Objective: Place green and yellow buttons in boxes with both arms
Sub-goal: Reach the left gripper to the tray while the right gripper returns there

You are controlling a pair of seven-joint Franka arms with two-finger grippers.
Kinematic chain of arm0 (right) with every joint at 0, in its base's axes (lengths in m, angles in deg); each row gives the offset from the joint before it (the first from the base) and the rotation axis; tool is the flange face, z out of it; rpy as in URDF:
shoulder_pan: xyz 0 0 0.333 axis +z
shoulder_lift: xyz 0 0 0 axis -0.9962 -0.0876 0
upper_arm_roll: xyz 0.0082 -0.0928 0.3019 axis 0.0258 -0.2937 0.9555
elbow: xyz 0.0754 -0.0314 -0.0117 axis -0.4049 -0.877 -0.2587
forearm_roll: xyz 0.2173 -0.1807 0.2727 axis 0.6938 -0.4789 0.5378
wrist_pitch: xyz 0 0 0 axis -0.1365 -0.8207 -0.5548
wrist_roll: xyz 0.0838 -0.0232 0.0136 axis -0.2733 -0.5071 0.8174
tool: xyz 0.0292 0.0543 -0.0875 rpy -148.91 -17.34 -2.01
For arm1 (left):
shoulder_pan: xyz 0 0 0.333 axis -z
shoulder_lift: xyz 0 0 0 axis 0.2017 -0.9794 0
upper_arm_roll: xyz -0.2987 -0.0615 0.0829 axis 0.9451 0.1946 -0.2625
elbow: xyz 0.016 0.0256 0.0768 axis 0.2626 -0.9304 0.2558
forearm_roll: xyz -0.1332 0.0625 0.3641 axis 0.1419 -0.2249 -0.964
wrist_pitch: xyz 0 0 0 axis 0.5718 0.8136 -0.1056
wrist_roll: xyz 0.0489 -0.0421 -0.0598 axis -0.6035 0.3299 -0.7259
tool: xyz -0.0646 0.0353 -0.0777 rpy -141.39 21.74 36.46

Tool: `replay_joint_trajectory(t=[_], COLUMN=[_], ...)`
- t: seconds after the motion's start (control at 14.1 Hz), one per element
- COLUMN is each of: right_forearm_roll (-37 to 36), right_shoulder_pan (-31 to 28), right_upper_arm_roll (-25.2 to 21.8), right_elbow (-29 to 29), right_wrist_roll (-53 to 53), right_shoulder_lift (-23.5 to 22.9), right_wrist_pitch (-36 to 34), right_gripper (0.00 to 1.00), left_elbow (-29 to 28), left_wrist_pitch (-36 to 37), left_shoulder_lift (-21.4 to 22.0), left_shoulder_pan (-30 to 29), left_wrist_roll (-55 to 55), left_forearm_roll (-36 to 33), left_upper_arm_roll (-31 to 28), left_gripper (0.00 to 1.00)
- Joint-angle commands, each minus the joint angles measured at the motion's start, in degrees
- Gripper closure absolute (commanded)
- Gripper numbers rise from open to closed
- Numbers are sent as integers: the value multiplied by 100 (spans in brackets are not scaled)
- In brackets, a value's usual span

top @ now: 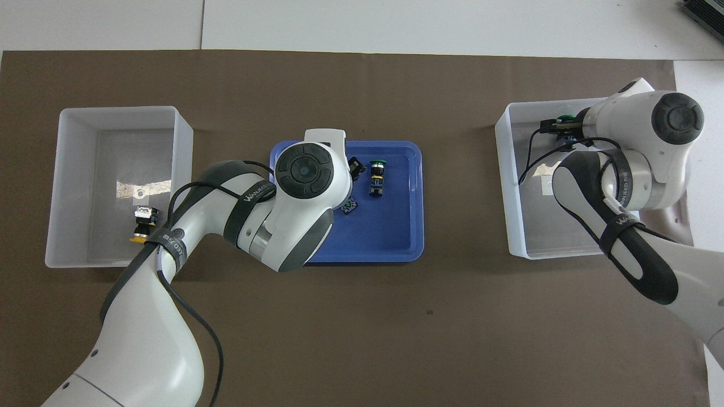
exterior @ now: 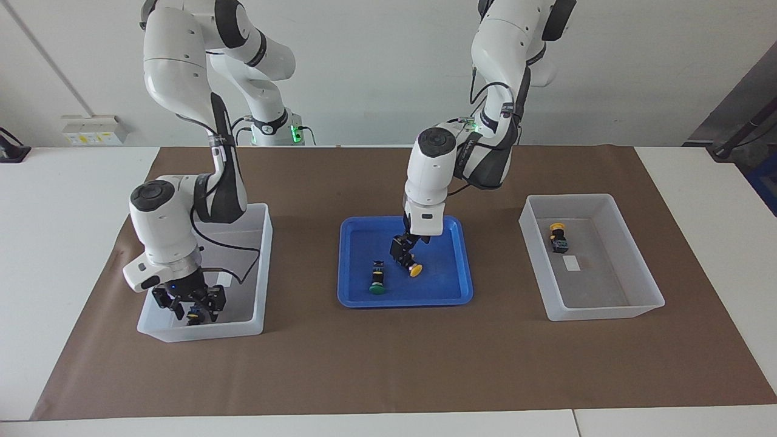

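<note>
A robotics lab: two white arms (exterior: pixel 182 91) bolted at a paper-covered table (exterior: pixel 388 364) against bare walls.

Glossy blue plastic tray (exterior: pixel 350 267), translucent boxes (exterior: pixel 607 309)

facing view looks high across the table at the robots; overhead view looks steeply down; both share the blue tray (exterior: pixel 461 291) (top: pixel 416 198).

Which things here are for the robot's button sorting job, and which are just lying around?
For the job: tray's yellow button, tray's green button, boxed yellow button, boxed green button, one box, other box, blue tray, left tool over the tray, right tool in a box.
Just lying about: brown mat, wall socket box.
</note>
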Motion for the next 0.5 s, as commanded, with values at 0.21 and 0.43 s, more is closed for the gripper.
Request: replay_joint_trajectory(t=[0.21, 0.43], right_forearm_roll=[-9, -9], right_shoulder_pan=[516, 824], right_upper_arm_roll=[45, 45], right_elbow=[-30, -21], right_wrist_roll=[35, -244], right_shoulder_lift=[975, 1021], right_wrist_pitch=[-1202, -1204], right_gripper=[0, 0], left_elbow=[101, -13], left_wrist_pitch=[33, -46], left_shoulder_lift=[-186, -186], left_shoulder_pan=[141, 246], left_wrist_roll=[-244, -342], left_forearm_roll=[-242, -259], left_upper_arm_roll=[-98, -98], left_gripper=[0, 0])
